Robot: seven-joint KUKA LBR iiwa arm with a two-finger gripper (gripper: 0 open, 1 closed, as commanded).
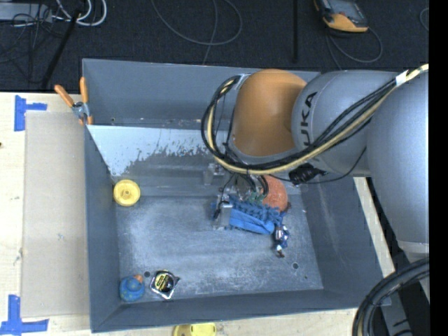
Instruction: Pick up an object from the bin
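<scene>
Noted gripper low at centre-right of bin, at view-left end of blue ribbed block, just beside orange-red ball. Cannot tell whether clenched or released. Spotted yellow disc well apart, view-left.

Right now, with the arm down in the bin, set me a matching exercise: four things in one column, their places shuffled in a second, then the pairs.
Things
1. yellow round disc
2. blue ribbed block
3. black-and-yellow tape measure
4. reddish-orange lump

Places
A. near left corner, beside a small blue round thing
B. mid-bin, right at the tool
C. alone near the left wall of the bin
D. just behind the ribbed block, on its far side

Pairs: 1-C, 2-B, 3-A, 4-D
</scene>
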